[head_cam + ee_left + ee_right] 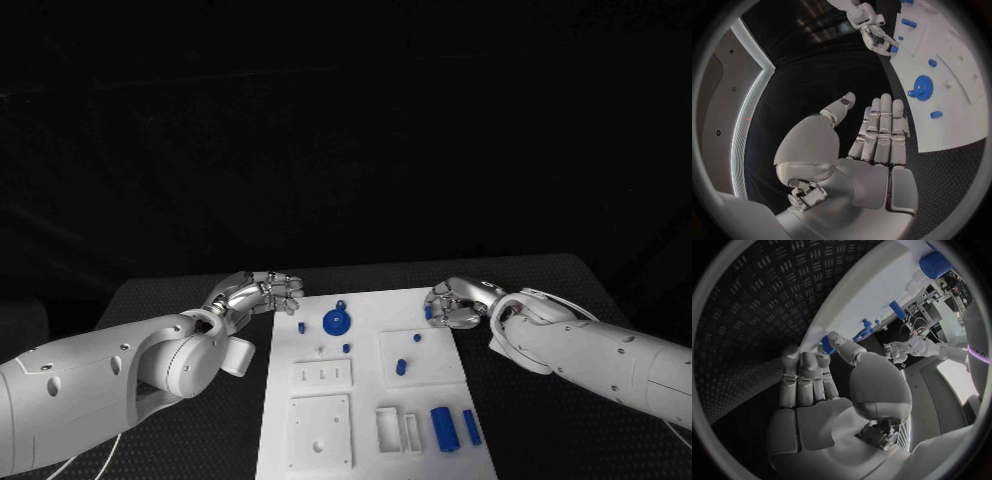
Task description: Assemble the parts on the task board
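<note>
Flanking task board (368,400): both hands

White task board (378,420) lies flat mid-table, with a blue gear (336,321) and small blue parts (446,426) on it.

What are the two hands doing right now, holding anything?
Left hand: open, fingers straight, holding nothing, beside the task board.
Right hand: pinching a small blue part at the board's edge.

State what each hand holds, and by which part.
Left hand: nothing, fingers straight. Right hand: its fingertips touch a small blue part at the white task board's edge; a grip cannot be told.
</note>
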